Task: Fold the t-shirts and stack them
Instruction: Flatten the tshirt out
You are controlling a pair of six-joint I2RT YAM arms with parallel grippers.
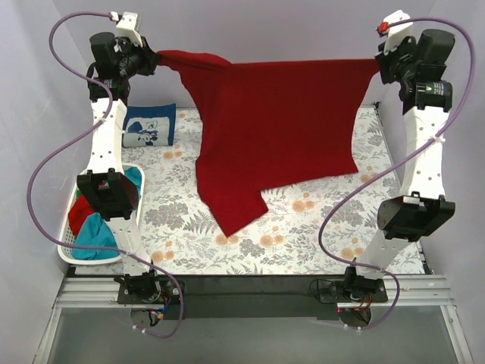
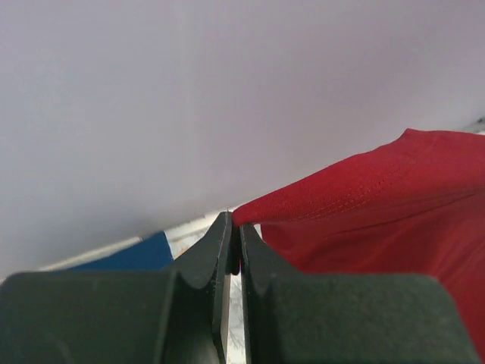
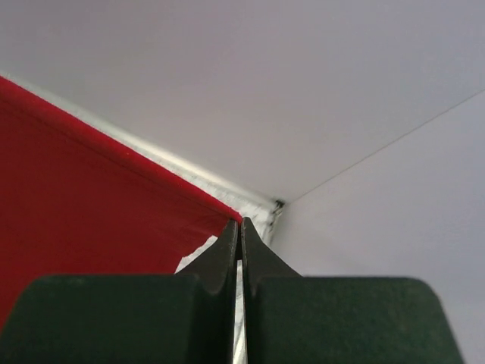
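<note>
- At the lower left of the top view, a white laundry basket (image 1: 70, 254) sits at the table's left edge beside the left arm. It holds a heap of t-shirts (image 1: 92, 231) in red and teal.
- The table (image 1: 318, 235) is covered by a floral cloth and fills the middle of the frame.
- 1 dark red t-shirt (image 1: 273, 129) hangs spread above the middle of the table, strung between the 2 arms. Its lowest corner points down toward the frame's center and may brush the cloth, though the view does not settle that.
- A folded navy blue t-shirt (image 1: 149, 125) with white print lies flat at the far left of the table, beyond the basket.
- At the upper left, the left fingers (image 2: 214, 254) are pinched shut on a hemmed edge of the dark red t-shirt.
- At the upper right, the right fingers (image 3: 223, 254) are clamped together on the shirt's other top corner, close to the corner of the back walls.
</note>
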